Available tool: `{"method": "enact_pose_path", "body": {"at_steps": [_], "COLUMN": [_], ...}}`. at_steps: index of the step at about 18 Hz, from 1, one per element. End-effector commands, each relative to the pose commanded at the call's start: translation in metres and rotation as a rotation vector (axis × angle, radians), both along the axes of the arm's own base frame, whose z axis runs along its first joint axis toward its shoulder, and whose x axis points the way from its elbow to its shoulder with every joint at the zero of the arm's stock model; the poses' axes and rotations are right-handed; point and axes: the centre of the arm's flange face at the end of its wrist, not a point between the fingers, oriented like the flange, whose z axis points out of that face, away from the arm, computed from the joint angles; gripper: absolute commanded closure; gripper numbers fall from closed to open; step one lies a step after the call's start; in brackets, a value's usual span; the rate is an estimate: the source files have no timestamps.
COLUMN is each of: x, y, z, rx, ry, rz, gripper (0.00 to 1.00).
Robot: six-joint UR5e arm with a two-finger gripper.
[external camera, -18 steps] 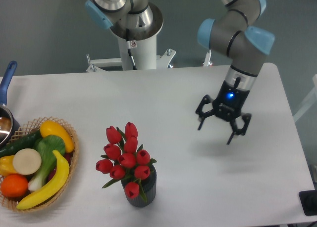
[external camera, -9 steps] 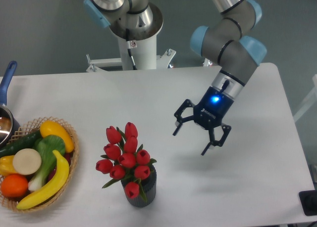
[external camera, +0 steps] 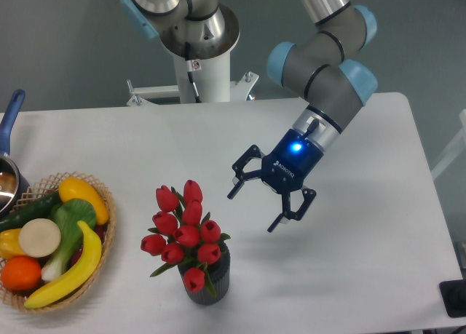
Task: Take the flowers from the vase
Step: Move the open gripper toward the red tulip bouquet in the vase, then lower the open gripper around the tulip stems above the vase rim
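Vase: a small dark grey-black ribbed cylindrical vase stands upright near the front edge of the white table.
Flowers: a tight bunch of red tulip buds with small green leaves sits in the vase's mouth, long axis near vertical and leaning slightly left, buds pointing up.
Flowers versus tool: the bunch lies to the left of and below the black two-finger tool, near it but clearly apart.
Tool: fingers spread wide, holding nothing, tips aimed down and left toward the bunch, above the table.
Arm: the grey arm with light blue joint caps reaches down from the upper right, wrist tilted, a blue light glowing on it.
Basket: a woven wicker basket of fruit and vegetables sits at the left edge.
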Motion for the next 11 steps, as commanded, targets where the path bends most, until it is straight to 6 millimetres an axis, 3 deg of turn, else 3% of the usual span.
{"method": "enact_pose_path", "body": {"at_steps": [11], "x": [0.02], "y": [0.026], "z": [-0.007], "rx": [0.009], "ry": [-0.019], "rz": [-0.058], "gripper": [0.0]}}
